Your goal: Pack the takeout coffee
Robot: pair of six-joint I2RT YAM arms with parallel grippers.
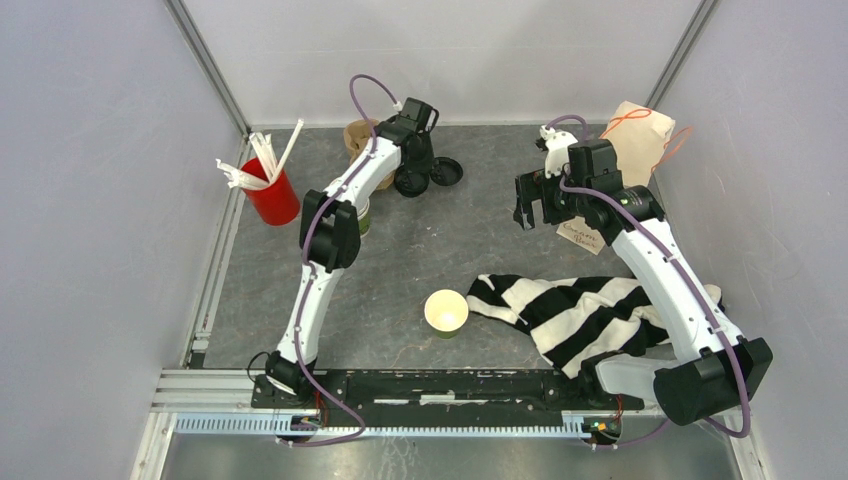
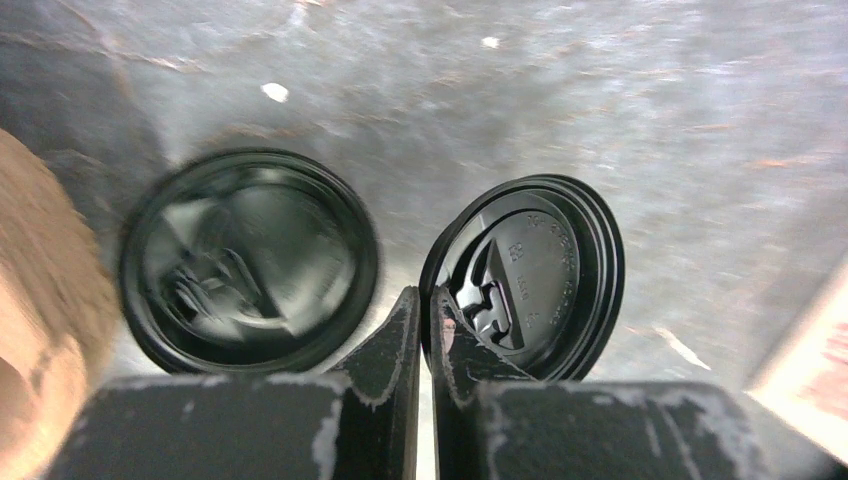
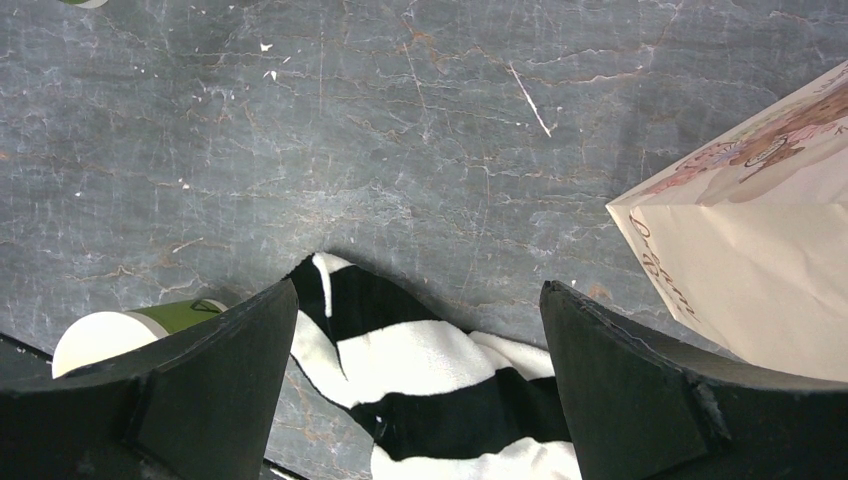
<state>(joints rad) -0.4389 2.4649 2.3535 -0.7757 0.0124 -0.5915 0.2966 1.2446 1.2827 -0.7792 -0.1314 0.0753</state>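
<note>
Nearest the lens, the left gripper (image 2: 425, 300) is clenched on the rim of a black lid (image 2: 540, 265). The second lid (image 2: 250, 260) lies at its nine o'clock. One green cup (image 1: 365, 218) stands half hidden. The other cup (image 1: 445, 312), uncovered, is at its four o'clock, beside the striped cloth (image 1: 580, 310). At the cloth's eleven o'clock, the right gripper (image 1: 532, 210) gapes empty.

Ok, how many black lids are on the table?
2, counting the one held in the left gripper. Both are side by side near the far edge of the table, by the left gripper: the left lid next to the brown cup carrier, the right lid beside it. The arm may hide more.
</note>
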